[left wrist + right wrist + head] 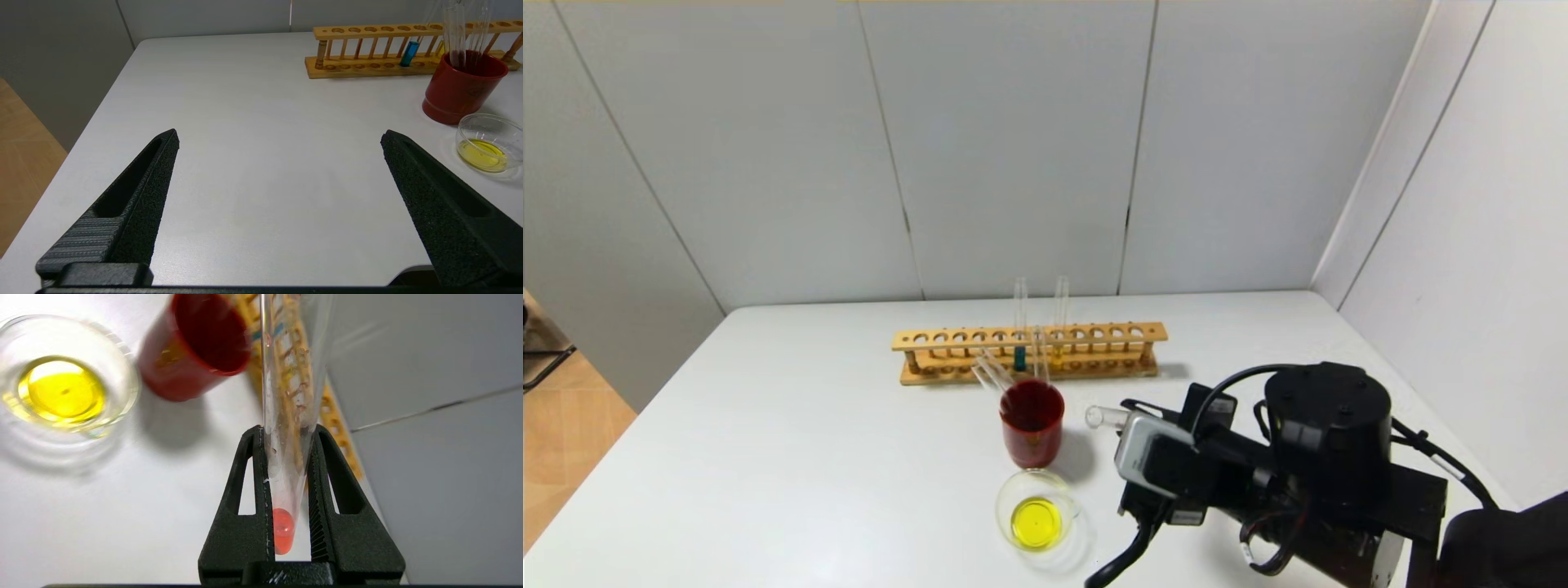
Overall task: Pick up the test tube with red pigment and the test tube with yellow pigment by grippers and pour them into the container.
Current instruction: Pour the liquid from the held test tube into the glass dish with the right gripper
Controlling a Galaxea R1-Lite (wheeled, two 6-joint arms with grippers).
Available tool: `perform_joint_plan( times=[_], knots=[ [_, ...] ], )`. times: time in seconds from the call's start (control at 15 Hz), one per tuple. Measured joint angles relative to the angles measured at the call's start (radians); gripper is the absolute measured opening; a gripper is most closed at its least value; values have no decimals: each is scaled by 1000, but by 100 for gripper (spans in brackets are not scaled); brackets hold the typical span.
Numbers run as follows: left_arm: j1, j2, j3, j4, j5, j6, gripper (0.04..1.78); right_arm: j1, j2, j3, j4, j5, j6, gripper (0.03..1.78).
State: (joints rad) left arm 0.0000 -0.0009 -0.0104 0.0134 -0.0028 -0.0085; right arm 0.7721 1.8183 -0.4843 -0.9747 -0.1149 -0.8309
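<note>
My right gripper [288, 428] is shut on the test tube with red pigment [282, 531], whose red liquid sits at the rounded end between the fingers. In the head view this gripper [1134, 412] holds the tube [1101, 417] tilted near level, mouth pointing left, just right of the red cup. The container [1005, 498] stands in front of the cup and holds yellow liquid; it also shows in the right wrist view [126, 375]. A test tube with yellow pigment [1057, 351] stands in the wooden rack. My left gripper [281, 134] is open and empty over bare table.
The wooden rack [947, 336] stands at the back and also holds a teal-liquid tube [1019, 357]. The dark red cup [1032, 437] in front of it holds several empty tubes. Grey walls close in behind and on the right.
</note>
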Motion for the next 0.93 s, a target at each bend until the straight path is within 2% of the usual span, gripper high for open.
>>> perform_joint_plan(
  times=[0.27, 0.4, 0.6, 0.93],
  knots=[
    [0, 0, 0, 0, 0, 0, 175, 13, 62, -21, 53, 0, -127, 33],
    [0, 0, 0, 0, 0, 0, 175, 21, 72, -54, 138, 0, -161, 33],
    [0, 0, 0, 0, 0, 0, 175, 42, 75, -125, 268, -1, -179, 33],
    [0, 0, 0, 0, 0, 0, 175, 51, 85, -247, 465, -11, -286, 33]
  ],
)
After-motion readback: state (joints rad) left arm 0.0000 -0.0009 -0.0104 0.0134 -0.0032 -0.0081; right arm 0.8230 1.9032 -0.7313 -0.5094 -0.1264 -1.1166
